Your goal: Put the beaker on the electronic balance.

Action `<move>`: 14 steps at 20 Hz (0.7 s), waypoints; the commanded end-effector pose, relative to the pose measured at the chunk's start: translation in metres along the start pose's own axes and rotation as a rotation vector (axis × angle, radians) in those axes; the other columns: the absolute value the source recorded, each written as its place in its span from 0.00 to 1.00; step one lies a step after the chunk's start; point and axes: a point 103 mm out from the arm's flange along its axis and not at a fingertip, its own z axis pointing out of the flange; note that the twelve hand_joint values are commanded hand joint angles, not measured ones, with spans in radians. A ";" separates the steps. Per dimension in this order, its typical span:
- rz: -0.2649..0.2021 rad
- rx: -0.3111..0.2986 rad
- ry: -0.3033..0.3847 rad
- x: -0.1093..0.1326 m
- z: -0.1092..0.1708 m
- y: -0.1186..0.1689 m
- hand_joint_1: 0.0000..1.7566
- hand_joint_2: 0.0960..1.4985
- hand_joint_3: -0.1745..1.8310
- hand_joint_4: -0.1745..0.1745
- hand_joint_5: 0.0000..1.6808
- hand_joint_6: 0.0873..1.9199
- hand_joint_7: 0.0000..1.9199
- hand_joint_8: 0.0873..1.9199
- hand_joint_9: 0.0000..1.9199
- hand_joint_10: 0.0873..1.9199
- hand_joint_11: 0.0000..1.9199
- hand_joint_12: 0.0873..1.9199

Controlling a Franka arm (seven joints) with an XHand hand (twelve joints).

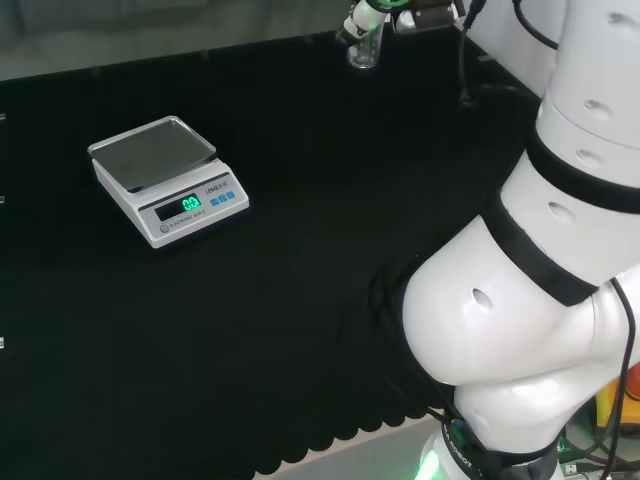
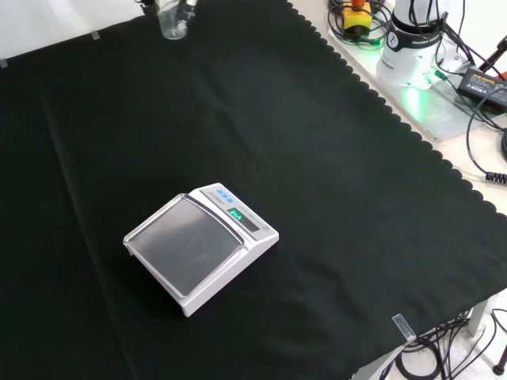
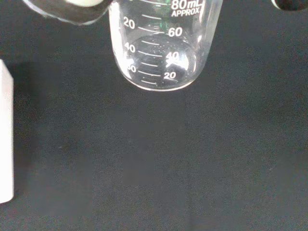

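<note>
A clear glass beaker [image 1: 362, 50] with printed volume marks is held in the air, high above the bench, near the top of the head view. In the front view the beaker [image 2: 172, 22] is at the top left. The hand [image 1: 366, 17] holds the beaker by its top. Up close, the beaker [image 3: 163, 48] looks empty, with a blurred white part of the hand [image 3: 67, 7] beside its wall. The white electronic balance [image 1: 165, 180] with a lit green display sits far from the beaker; its pan [image 2: 184, 247] is bare.
The arm's white links [image 1: 540, 300] take up the head view's right side. The arm's base [image 2: 412, 39], a yellow and red button box [image 2: 357, 17] and cables [image 2: 483, 79] lie beyond the cloth's scalloped edge in the front view. A white strip [image 3: 5, 130] shows beside the cloth.
</note>
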 end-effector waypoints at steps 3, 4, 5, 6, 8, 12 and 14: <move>0.066 -0.030 0.016 0.077 0.008 -0.048 0.68 0.66 0.06 0.20 0.76 0.24 0.87 0.01 0.94 0.00 0.81 0.33; 0.038 -0.048 0.048 0.079 0.008 -0.051 0.68 0.66 0.06 0.20 0.76 0.24 0.87 0.01 0.94 0.00 0.81 0.33; 0.051 -0.046 0.053 0.081 0.008 -0.054 0.68 0.66 0.06 0.20 0.76 0.24 0.87 0.01 0.94 0.00 0.80 0.33; 0.062 -0.040 0.042 0.084 0.009 -0.054 0.68 0.66 0.06 0.20 0.76 0.24 0.87 0.01 0.94 0.00 0.80 0.33; 0.075 -0.022 0.014 0.090 0.010 -0.054 0.68 0.66 0.06 0.20 0.76 0.24 0.87 0.01 0.94 0.00 0.80 0.33; 0.052 -0.007 -0.033 0.105 0.012 -0.044 0.68 0.66 0.06 0.20 0.76 0.23 0.88 0.01 0.94 0.00 0.80 0.33; 0.024 0.003 -0.062 0.113 0.013 -0.034 0.68 0.66 0.06 0.20 0.76 0.23 0.88 0.01 0.94 0.00 0.80 0.33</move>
